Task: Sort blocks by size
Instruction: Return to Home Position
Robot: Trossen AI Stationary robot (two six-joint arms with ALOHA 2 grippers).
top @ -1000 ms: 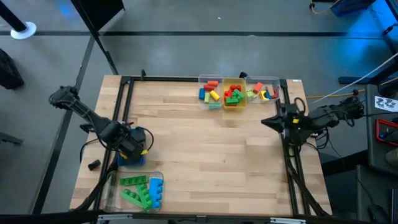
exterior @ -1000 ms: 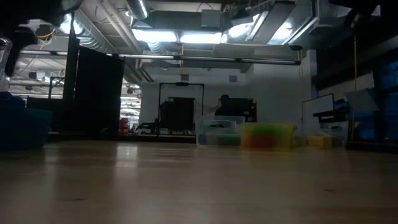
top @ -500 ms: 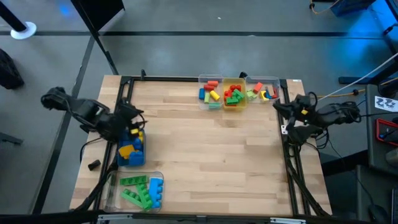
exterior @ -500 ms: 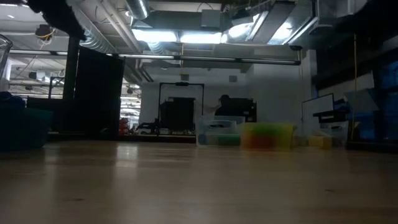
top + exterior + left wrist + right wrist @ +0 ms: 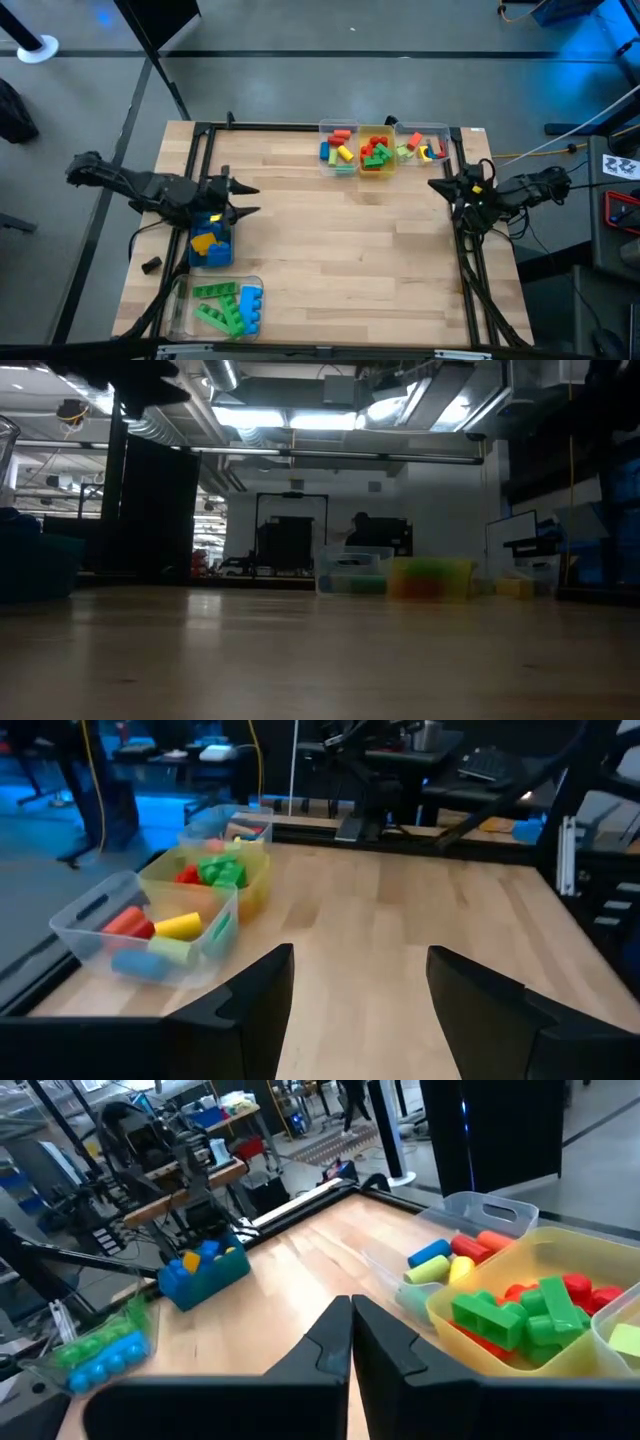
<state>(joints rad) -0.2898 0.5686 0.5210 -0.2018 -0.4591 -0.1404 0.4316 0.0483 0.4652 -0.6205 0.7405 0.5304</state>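
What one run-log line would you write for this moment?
left gripper: open, empty, by blue bin | right gripper: shut, empty, at right side | blocks: in bins

The table (image 5: 340,240) is lit evenly from overhead in the high view; only soft shadows are cast. Blue light is seen on the floor (image 5: 590,45) at 1 o'clock. In the low view, glare is produced by ceiling lights (image 5: 290,420) at 12 o'clock; the table is left dim.

text: none legible | labels: none | numbers: none
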